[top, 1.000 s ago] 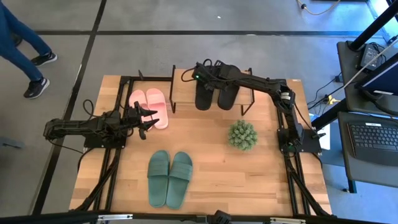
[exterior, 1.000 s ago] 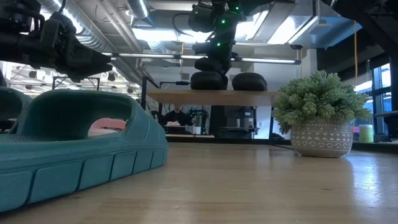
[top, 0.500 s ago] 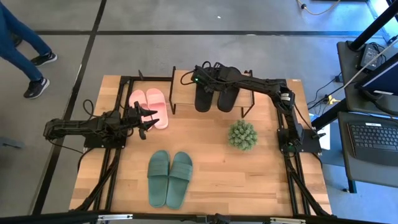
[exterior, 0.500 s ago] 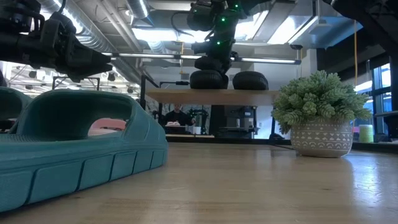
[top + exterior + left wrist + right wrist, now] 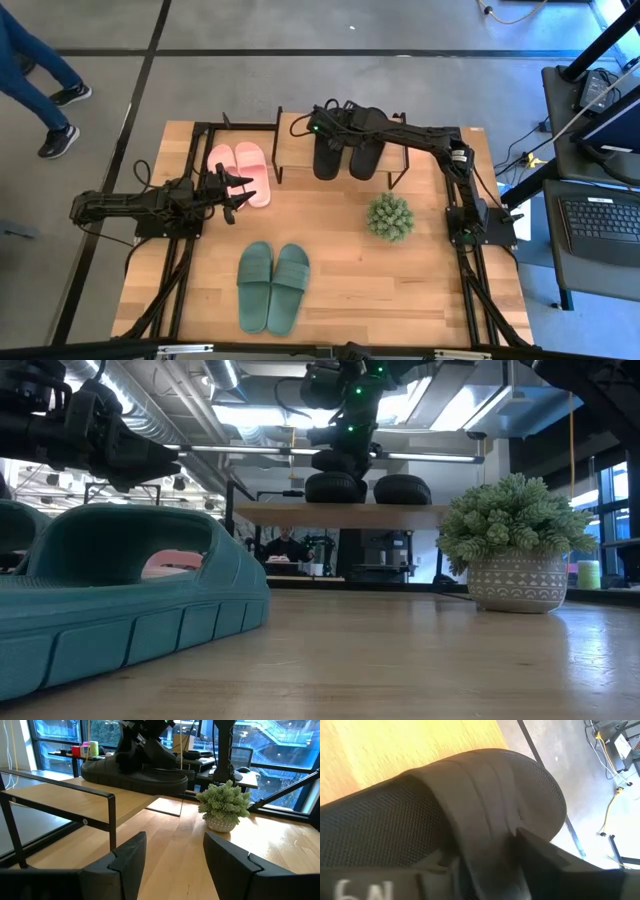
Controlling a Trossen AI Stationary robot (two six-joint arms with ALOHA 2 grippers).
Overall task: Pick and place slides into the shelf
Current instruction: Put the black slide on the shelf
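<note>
From above, the light wooden worktop (image 5: 400,290) is seen with the small low shelf of pale plank and thin black legs (image 5: 296,140) at its far edge. The pair of black rubber slides (image 5: 347,140) is seen lying on the shelf top, and the right gripper (image 5: 322,128) is placed over the strap of the left-hand one. The smaller pink rubber slides (image 5: 242,170) lie on the worktop just beside the shelf, with the left gripper (image 5: 233,189) hovering at their near edge, its fingers apart and holding nothing. The dark green rubber slides (image 5: 272,285) are set near the front, and the round spiky green plant in a pale pot (image 5: 389,216) stands to the right. A person's legs (image 5: 40,75) are seen on the floor.

At worktop level, the black slides are shown resting on the shelf plank (image 5: 340,514), the right arm reaching down onto one.

In the left wrist view, the fingers (image 5: 130,855) are seen spread wide and empty, facing the shelf.

In the right wrist view, the black strap is seen between the fingers (image 5: 545,852); whether it is gripped cannot be told.
</note>
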